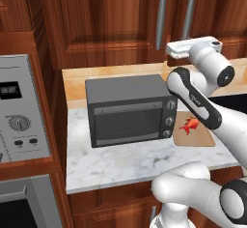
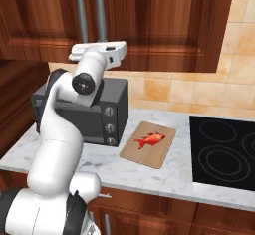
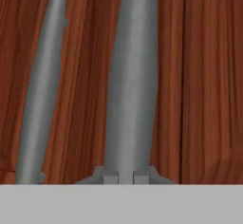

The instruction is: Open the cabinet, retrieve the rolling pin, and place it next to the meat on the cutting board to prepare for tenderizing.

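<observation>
The first step is in hand: opening the cabinet (image 1: 111,19), whose right door is slightly ajar. The tool (image 3: 126,176) is drawn narrow, closed on a handle (image 3: 130,80) of the cabinet; the hand view shows this bar running up from between the fingertips, with the second handle (image 3: 42,90) just beside it on the wood. The next move, as I judge it, calls for pulling the gripped bar outward along the door's arc while keeping the grip firm, so the door swings clear of the toaster oven (image 1: 130,108) below. The rolling pin is presumably behind the doors. On the tabletop (image 2: 174,174), the cutting board (image 2: 162,157) lies just beside the toaster oven, with the meat (image 2: 150,140) resting near its middle. The hand view alone gives the close contact at the bar; the right base view adds the dark cooktop (image 2: 224,152) beyond the board, and the left base view adds a wall oven panel (image 1: 19,108) at the far left.
</observation>
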Robot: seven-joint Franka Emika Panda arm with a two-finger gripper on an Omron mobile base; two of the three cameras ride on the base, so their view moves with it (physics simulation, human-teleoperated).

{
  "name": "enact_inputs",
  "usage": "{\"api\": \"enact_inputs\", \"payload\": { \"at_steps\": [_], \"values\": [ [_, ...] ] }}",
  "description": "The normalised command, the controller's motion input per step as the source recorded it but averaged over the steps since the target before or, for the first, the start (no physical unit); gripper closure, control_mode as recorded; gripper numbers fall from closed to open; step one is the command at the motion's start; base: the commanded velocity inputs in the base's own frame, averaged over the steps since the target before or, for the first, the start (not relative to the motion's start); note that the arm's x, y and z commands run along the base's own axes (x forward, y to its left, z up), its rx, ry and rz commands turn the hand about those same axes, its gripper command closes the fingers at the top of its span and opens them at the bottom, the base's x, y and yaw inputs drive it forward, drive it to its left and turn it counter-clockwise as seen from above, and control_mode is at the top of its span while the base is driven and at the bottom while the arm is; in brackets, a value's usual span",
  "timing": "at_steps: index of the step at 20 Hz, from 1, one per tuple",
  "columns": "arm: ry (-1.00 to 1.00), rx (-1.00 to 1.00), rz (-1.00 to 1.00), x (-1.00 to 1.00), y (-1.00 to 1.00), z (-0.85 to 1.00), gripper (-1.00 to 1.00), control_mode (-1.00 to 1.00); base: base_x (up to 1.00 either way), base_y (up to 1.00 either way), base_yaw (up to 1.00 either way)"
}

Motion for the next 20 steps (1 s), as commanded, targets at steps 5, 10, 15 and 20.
{"api": "enact_inputs", "payload": {
  "at_steps": [5, 10, 15, 20],
  "values": [
    [0.0, -0.02, 0.17, -0.81, -0.26, -0.21, 1.0, -1.0, 0.0, 0.0, 0.0],
    [0.0, 0.0, 0.25, -0.83, -0.4, -0.26, 1.0, -1.0, 0.0, 0.0, 0.0],
    [-0.03, -0.02, 0.19, -0.64, 0.06, -0.13, -1.0, -1.0, 0.0, 0.0, 0.0],
    [-0.14, -0.11, 0.11, -0.56, 0.45, 0.07, -1.0, -1.0, 0.0, 0.0, 0.0]
  ]
}}
